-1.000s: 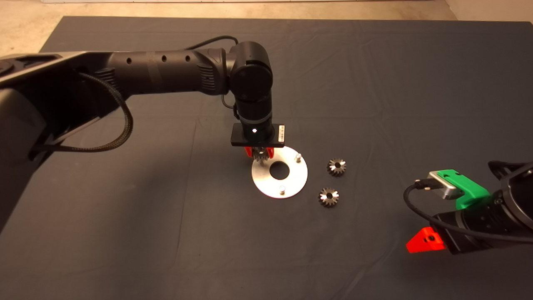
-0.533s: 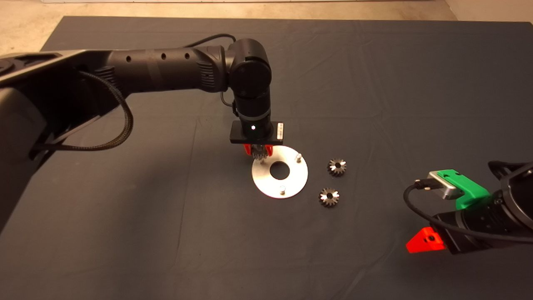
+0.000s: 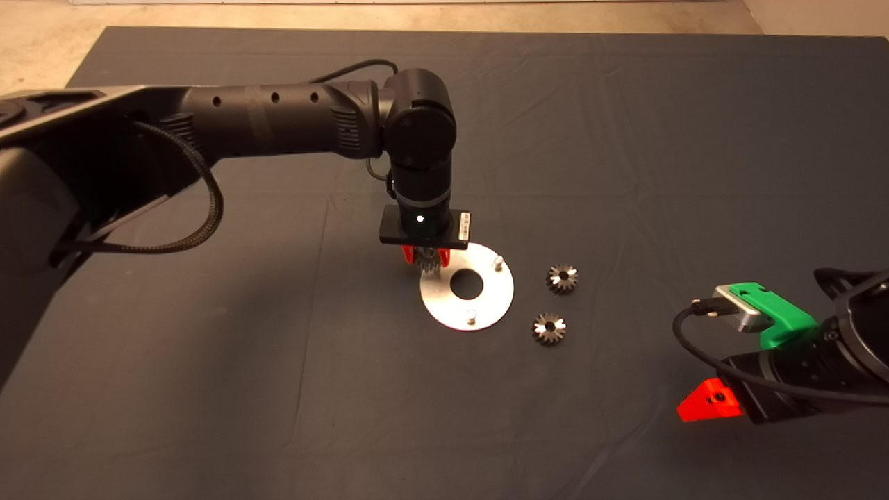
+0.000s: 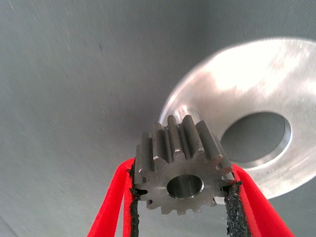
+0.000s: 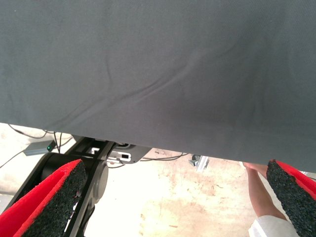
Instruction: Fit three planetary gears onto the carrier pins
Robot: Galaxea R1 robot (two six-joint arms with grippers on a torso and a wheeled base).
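My left gripper (image 3: pixel 425 258) hangs over the left rim of the silver disc (image 3: pixel 489 300), shut on a planetary gear (image 3: pixel 428 263). In the left wrist view the gear (image 4: pixel 182 165) sits clamped between the black pads (image 4: pixel 231 207), its bore facing the camera, with the disc (image 4: pixel 247 84) behind it. Two carrier pins (image 3: pixel 497 262) (image 3: pixel 471 316) stand bare on the disc. A third pin is hidden under the held gear in the head view. Two more gears (image 3: pixel 562 278) (image 3: pixel 549 328) lie flat on the mat right of the disc. My right gripper (image 3: pixel 715 404) is parked at the lower right, open.
The dark mat (image 3: pixel 208 347) covers the table, with its far edge against a light floor (image 3: pixel 42 48). The right wrist view shows the mat's edge, the robot's base below it and a person's bare leg.
My left gripper, still holding the gear, has hardly moved at the disc's left rim. The right arm and the loose gears have not moved.
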